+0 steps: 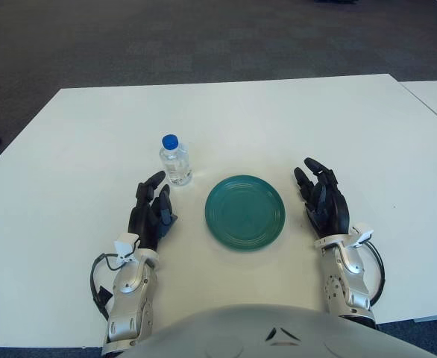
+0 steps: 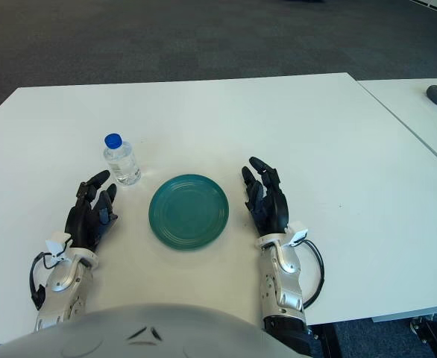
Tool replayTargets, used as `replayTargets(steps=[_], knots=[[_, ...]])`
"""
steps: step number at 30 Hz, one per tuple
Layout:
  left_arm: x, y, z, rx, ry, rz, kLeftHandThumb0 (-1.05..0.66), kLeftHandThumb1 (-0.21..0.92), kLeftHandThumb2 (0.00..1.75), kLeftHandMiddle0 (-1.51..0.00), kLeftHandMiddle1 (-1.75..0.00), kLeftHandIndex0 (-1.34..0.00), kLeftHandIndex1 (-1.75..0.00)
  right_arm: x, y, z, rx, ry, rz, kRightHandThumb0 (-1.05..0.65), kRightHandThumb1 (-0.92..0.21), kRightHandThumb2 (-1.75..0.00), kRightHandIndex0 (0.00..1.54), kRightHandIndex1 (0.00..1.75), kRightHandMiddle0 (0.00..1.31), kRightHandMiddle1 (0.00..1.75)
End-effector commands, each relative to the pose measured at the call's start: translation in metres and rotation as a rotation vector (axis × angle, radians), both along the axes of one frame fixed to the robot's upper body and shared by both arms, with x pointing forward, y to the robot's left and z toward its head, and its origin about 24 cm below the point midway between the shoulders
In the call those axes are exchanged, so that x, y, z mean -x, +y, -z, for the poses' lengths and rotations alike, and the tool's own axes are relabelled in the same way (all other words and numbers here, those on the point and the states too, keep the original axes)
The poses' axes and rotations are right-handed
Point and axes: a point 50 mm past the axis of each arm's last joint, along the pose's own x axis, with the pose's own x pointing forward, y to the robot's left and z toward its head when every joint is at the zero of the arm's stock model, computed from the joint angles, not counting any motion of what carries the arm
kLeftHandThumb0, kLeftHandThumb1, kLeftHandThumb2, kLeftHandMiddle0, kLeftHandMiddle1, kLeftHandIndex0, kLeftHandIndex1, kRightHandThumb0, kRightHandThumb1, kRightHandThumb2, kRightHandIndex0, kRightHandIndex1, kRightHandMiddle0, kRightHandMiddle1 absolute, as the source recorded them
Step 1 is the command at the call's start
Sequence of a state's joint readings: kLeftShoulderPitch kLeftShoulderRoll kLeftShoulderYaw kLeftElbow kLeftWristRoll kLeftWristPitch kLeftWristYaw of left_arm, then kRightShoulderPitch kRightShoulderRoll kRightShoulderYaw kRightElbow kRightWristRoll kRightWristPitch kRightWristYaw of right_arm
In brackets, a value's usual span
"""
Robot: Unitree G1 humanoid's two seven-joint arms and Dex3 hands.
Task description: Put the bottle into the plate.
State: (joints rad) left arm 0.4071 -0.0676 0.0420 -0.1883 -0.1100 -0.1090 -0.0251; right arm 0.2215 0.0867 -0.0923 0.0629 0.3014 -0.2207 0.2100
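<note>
Bottle upright on the table, plate bare, both hands holding nothing.

The left hand (image 1: 150,212) shows at the left with its fingers (image 1: 153,181) loosely spread and empty; the bottle (image 1: 175,160), blue-capped, stands just beyond those fingertips and slightly to their right, apart from them. The plate (image 1: 244,212) lies between the two hands, near the bottle without touching it. The right hand (image 1: 324,200) shows just right of the plate, fingers extended and relaxed, gripping nothing.

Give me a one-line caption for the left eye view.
Both open hands, left hand and right hand, flank an empty green plate; blue-capped water bottle upright nearby.
</note>
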Motion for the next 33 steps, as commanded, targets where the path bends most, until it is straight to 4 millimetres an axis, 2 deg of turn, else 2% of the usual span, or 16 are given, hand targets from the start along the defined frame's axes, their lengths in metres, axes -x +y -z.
replayTargets(steps=[1, 21, 29, 33], knots=[[0.0015, 0.0006, 0.0018, 0.001, 0.013, -0.001, -0.72, 0.92, 0.77, -0.42, 0.00, 0.00, -0.87, 0.0095, -0.0029, 0.0145, -0.007, 0.086, 0.014, -0.66, -0.92, -0.67, 0.58, 0.17, 0.07, 0.92], [0.0012, -0.0007, 0.0014, -0.006, 0.016, -0.006, -0.72, 0.92, 0.80, -0.42, 0.00, 0.00, -0.88, 0.0090, -0.0037, 0.0137, -0.002, 0.086, 0.015, -0.66, -0.92, -0.67, 0.58, 0.18, 0.07, 0.92], [0.0005, -0.0018, 0.0014, 0.022, 0.032, -0.050, -0.71, 0.92, 0.75, -0.44, -0.01, 0.00, -0.89, 0.0088, -0.0050, 0.0137, -0.009, 0.088, 0.017, -0.67, -0.92, -0.66, 0.59, 0.18, 0.07, 0.92], [0.0002, -0.0020, 0.0017, 0.011, 0.050, -0.083, -0.71, 0.92, 0.72, -0.41, 0.00, 0.00, -0.85, 0.0089, -0.0059, 0.0139, -0.013, 0.090, 0.021, -0.67, -0.92, -0.64, 0.58, 0.19, 0.07, 0.92]])
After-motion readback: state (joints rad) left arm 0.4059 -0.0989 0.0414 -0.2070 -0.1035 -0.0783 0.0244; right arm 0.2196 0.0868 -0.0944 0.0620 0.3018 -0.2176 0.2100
